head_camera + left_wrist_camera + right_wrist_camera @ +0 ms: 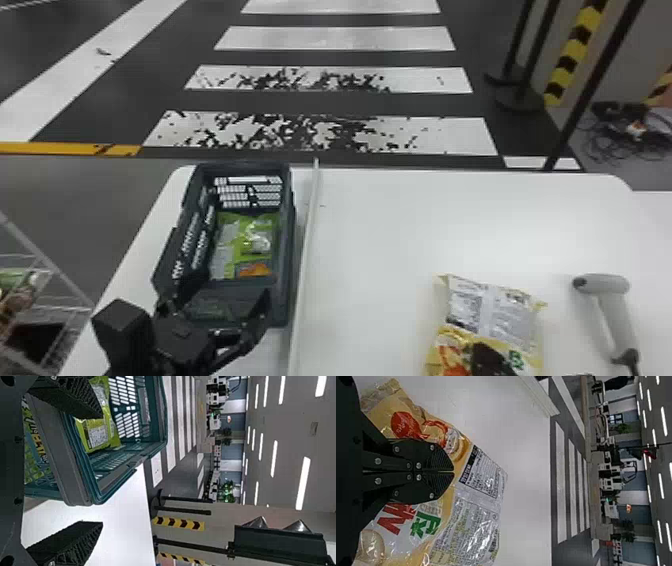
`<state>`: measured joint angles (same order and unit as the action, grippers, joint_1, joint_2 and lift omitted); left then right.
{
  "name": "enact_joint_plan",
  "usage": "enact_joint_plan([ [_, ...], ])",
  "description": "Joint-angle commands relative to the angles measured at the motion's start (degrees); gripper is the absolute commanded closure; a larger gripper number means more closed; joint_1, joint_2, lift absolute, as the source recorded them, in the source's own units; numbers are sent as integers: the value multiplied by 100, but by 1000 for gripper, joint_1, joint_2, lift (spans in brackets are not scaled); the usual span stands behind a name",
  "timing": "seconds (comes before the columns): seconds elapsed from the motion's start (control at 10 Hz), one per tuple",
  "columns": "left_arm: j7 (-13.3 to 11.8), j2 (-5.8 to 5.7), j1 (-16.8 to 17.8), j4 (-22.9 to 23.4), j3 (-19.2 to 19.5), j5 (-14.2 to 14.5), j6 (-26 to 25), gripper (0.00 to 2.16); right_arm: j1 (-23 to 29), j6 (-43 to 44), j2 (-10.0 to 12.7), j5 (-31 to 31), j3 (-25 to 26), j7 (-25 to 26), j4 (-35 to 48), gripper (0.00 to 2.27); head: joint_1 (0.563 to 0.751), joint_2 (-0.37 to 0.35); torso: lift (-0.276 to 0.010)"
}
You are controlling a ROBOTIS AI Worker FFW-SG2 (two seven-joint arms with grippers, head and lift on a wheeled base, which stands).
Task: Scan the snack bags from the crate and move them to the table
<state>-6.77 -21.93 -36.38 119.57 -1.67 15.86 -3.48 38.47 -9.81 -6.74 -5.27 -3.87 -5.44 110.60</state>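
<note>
From where the robot works, the left gripper (101, 470) is at ten o'clock, over the crate's near end, its fingers spread and nothing clasped; I'd guess it's kept wide so it can take a floppy bag. The crate (286, 235) sits at eleven, long side running away, which leaves its open top within that arm's reach. In it lies the green bag (247, 240), flat towards the far end, waiting its turn, I suppose. A pale strip (310, 220) runs alongside at twelve, perhaps marking off the unloading side of the table (380, 225). At two o'clock the yellow bag (492, 315) lies flat on the tabletop; the right gripper (454, 471) is over it, fingers closed together on nothing, maybe for pressing or nudging. Past it, towards three, the scanner (602, 285) lies with its handle pointing nearward, probably for an easy pick-up.
</note>
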Motion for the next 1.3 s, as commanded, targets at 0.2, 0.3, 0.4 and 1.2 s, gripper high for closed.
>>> enact_joint_plan([
  [0.2,0,13,52,-21,-18,-4,-18,33,-173,-263,-566,9,370,-449,-109,2243,695,5,-95],
  [0.3,0,22,70,-13,-27,-4,-18,33,-270,-351,-741,44,378,-599,-127,2243,695,-6,-95],
  [0.4,9,48,79,-13,-18,5,0,43,-401,-421,-961,114,387,-748,-162,2243,695,-22,-95],
  [1.2,26,224,237,-83,-106,-66,-53,46,-384,-668,-1620,-238,853,-1293,409,2243,695,-91,-95],
])
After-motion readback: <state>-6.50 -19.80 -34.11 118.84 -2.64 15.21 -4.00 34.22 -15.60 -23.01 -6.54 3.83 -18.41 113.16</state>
